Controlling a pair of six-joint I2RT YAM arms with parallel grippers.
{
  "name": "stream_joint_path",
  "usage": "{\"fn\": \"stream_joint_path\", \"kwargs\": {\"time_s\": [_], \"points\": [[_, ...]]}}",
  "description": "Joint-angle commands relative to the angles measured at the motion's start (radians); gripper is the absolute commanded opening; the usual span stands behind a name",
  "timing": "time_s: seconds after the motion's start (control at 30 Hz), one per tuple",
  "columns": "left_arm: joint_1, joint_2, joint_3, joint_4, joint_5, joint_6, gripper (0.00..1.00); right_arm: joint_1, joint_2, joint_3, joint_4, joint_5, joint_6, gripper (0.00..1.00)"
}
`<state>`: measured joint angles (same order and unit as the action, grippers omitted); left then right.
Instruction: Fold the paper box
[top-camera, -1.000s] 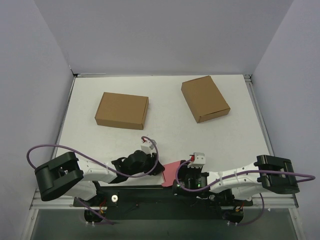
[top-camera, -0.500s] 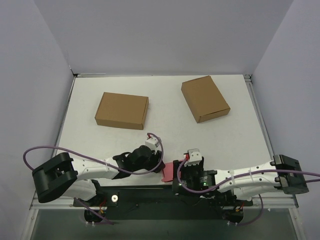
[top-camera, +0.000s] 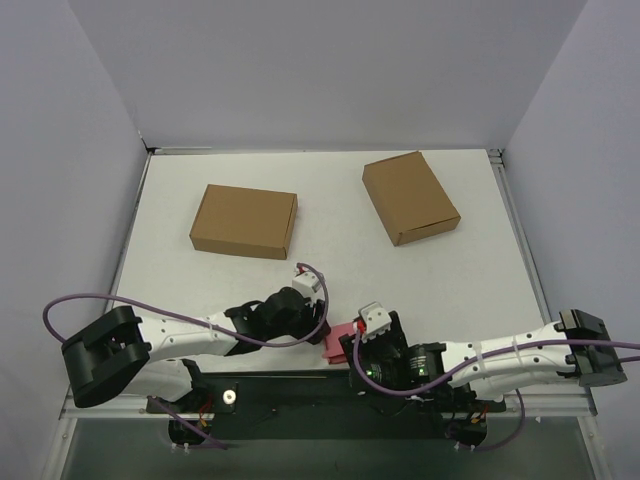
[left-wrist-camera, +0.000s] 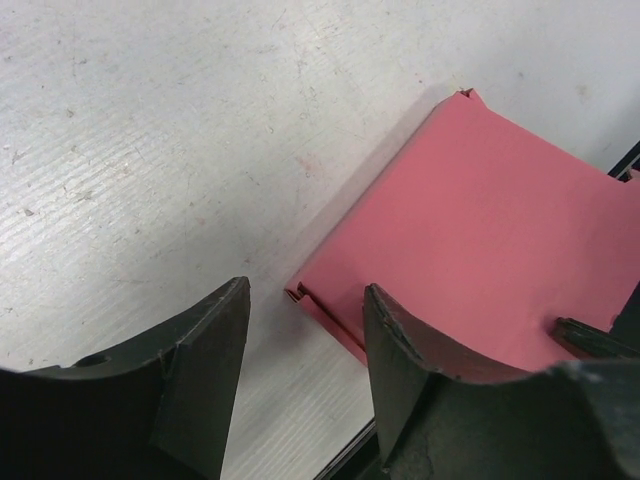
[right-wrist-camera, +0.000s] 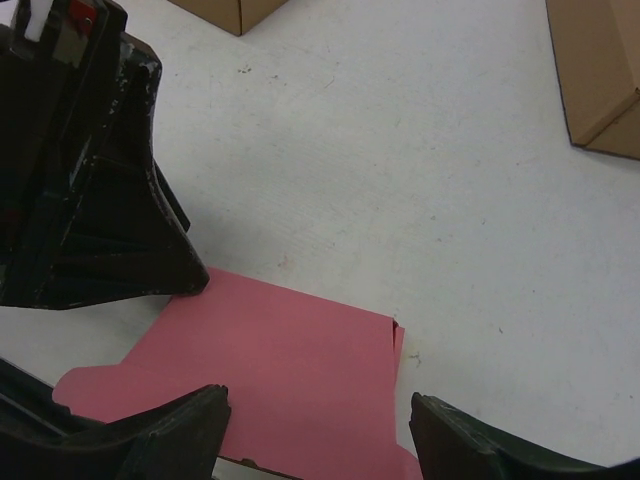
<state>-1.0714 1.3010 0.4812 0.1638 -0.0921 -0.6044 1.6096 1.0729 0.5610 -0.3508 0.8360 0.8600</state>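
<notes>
The paper box (top-camera: 341, 339) is a pink card box with folded sides lying at the table's near edge, between the two wrists. In the left wrist view the paper box (left-wrist-camera: 480, 240) lies flat, and its near corner sits between the fingers of my open left gripper (left-wrist-camera: 305, 345). The left gripper (top-camera: 318, 327) is at the box's left side. In the right wrist view the paper box (right-wrist-camera: 280, 375) lies between the wide-open fingers of my right gripper (right-wrist-camera: 320, 435). The right gripper (top-camera: 352, 345) is over the box's right part. Neither gripper holds the box.
Two brown cardboard boxes rest further back: one at mid left (top-camera: 244, 221) and one at upper right (top-camera: 410, 197). The table's near edge (top-camera: 300, 375) runs just below the pink box. The left gripper's black body (right-wrist-camera: 80, 170) shows in the right wrist view.
Both arms have risen. The right gripper has moved up over the pink box, and the left gripper has moved up a little at its left edge. Less of the box shows from above.
</notes>
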Motion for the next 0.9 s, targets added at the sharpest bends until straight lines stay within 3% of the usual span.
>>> {"fn": "stream_joint_path", "kwargs": {"time_s": [0.0,0.23,0.4,0.67,0.87], "points": [[0.005,-0.039,0.011,0.046,0.032,0.032,0.62,-0.022,0.012,-0.029,0.001,-0.035,-0.001,0.74],[0.007,-0.026,0.046,0.072,0.147,0.094,0.83,-0.060,0.064,-0.065,0.009,-0.150,0.146,0.72],[0.005,0.049,0.057,0.074,0.220,0.141,0.89,-0.086,0.062,-0.104,0.061,-0.187,0.188,0.72],[0.005,0.124,0.060,0.074,0.160,0.166,0.90,-0.177,-0.027,-0.211,0.200,-0.282,0.120,0.73],[0.005,0.159,0.039,0.109,0.155,0.207,0.79,-0.235,-0.163,-0.250,0.208,-0.340,0.091,0.76]]}}
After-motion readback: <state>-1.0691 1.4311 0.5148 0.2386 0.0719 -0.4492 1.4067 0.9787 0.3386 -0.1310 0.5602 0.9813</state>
